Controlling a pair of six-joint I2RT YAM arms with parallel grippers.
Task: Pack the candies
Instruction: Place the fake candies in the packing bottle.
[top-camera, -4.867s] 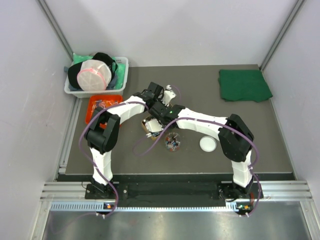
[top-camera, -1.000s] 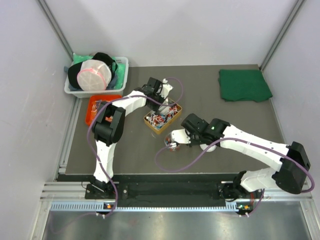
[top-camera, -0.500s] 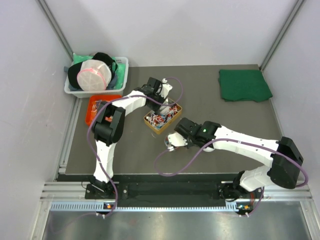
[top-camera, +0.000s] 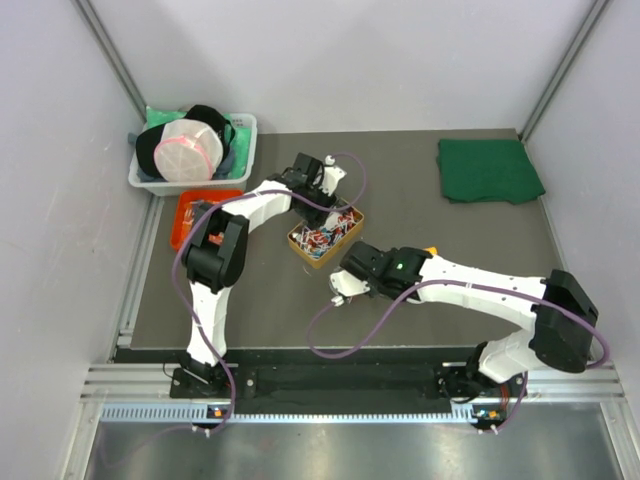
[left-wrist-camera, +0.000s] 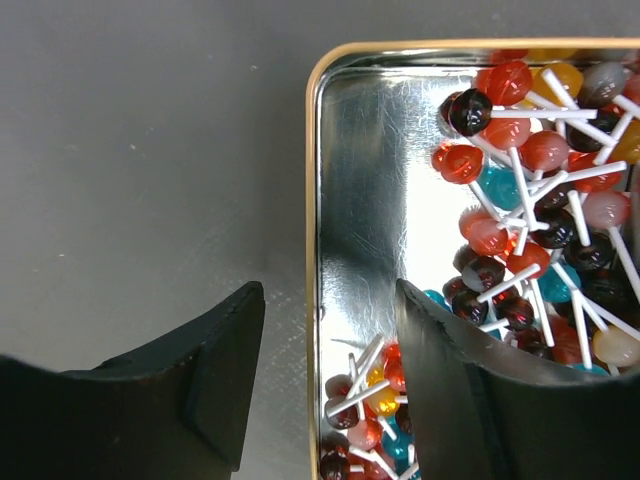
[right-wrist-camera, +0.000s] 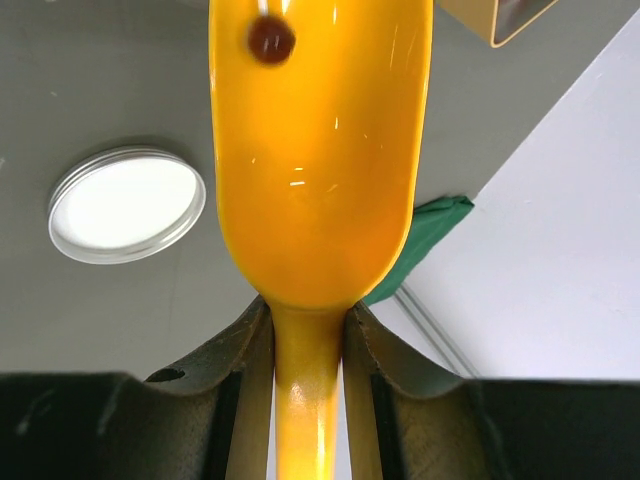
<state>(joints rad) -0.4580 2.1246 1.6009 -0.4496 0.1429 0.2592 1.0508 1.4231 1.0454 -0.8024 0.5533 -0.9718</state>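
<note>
The candies (left-wrist-camera: 530, 200) are small round sweets on white sticks, red, blue, dark and orange, heaped in a gold-rimmed tin (left-wrist-camera: 312, 200) that stands mid-table (top-camera: 326, 236). My left gripper (left-wrist-camera: 325, 300) is open and straddles the tin's left wall, one finger outside and one inside, gripping nothing. My right gripper (right-wrist-camera: 307, 320) is shut on the handle of the orange scoop (right-wrist-camera: 320, 160). A single dark red candy (right-wrist-camera: 270, 40) sits near the scoop's far end. From above, only the scoop's orange tip (top-camera: 430, 251) shows beside the right wrist.
A round white lid (right-wrist-camera: 125, 205) lies on the table beside the scoop. A green cloth (top-camera: 488, 170) is at the back right. At the back left stand a white basket (top-camera: 195, 150) of clothes and an orange tray (top-camera: 190, 215). A small jar (top-camera: 341, 289) peeks from under the right wrist.
My left gripper has opened at the tin's wall. The right arm has swung right with the scoop and now covers the white lid in the top view.
</note>
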